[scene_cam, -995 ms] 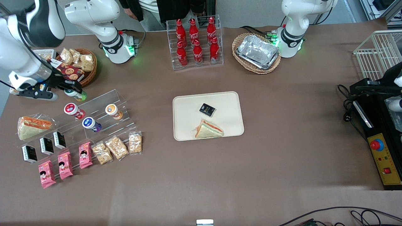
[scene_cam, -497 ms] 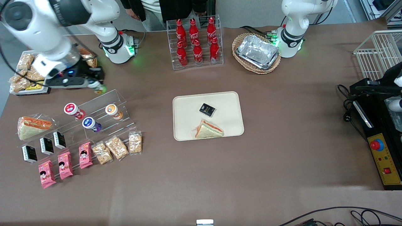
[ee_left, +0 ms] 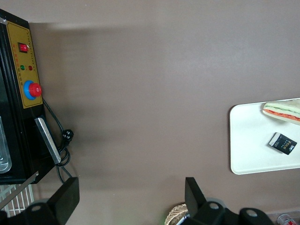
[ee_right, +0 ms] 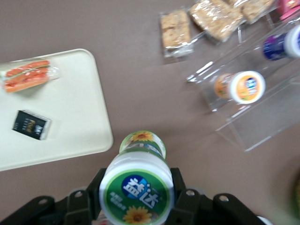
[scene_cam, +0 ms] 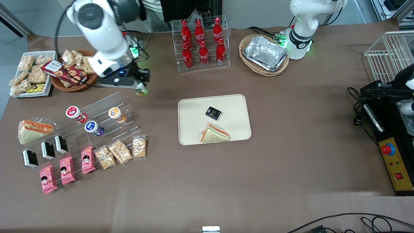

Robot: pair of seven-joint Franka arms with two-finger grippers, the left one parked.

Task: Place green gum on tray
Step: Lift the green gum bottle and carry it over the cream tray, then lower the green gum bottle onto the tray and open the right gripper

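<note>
We've got the gripper [scene_cam: 141,88] clamped on the green gum [ee_right: 137,190], up over bare table; the tray [scene_cam: 190,132] sits off toward the parked arm's end, nearer the front camera than our fingers.

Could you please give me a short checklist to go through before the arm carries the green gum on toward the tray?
1. Pincer shut on the green gum: ok.
2. Gum raised above the table, near the clear rack: ok.
3. Bare spot on the tray: ok, the part away from the sandwich and black packet.
4. Gum over the tray: not ok, not there yet.
5. Grip firmness: cannot tell.
</note>
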